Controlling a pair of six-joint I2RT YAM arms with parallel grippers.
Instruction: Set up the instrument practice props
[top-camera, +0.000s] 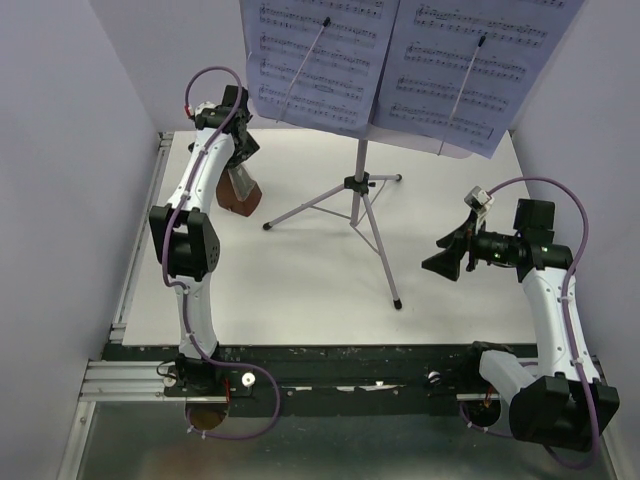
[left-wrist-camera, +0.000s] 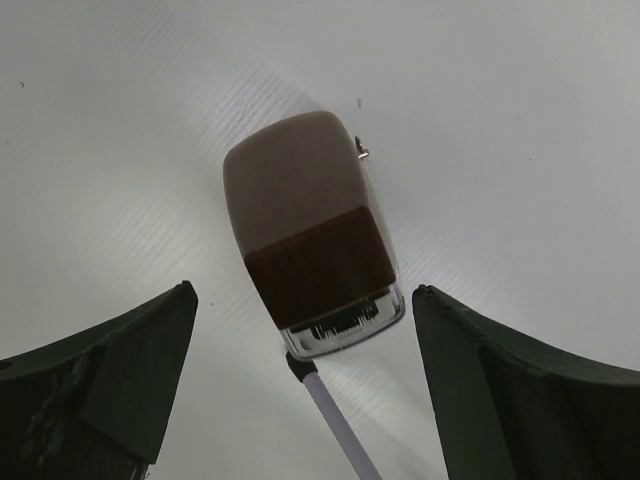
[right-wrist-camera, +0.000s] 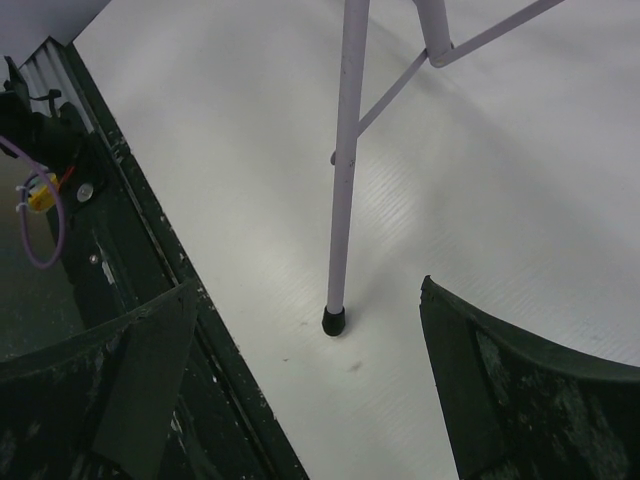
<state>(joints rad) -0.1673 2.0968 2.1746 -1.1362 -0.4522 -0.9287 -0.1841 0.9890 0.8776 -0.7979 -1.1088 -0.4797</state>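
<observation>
The left gripper (left-wrist-camera: 302, 290) hangs over the metronome (left-wrist-camera: 310, 230) with its 2 fingers spread wide apart, 1 on each side of the brown body. Bare table shows between each finger and the wood, so it grips nothing. The metronome stands near the far left corner of the white table (top-camera: 300, 290), and the black-capped tip of 1 tripod leg (left-wrist-camera: 296, 366) sits just beside its glass-fronted end. The music stand (top-camera: 361, 160) stands upright toward the middle of the far edge on 3 thin legs. Its desk is covered by 2 lavender sheet-music pages (top-camera: 320, 60) lying side by side, each crossed by a thin white retaining arm. The right gripper (top-camera: 445, 253) hovers near the right edge, turned toward the stand. Its jaws are also fully parted, empty and in contact with nothing. In its wrist view the nearest leg's foot (right-wrist-camera: 333, 320) rests on the table between the 2 fingers, well clear of both.
</observation>
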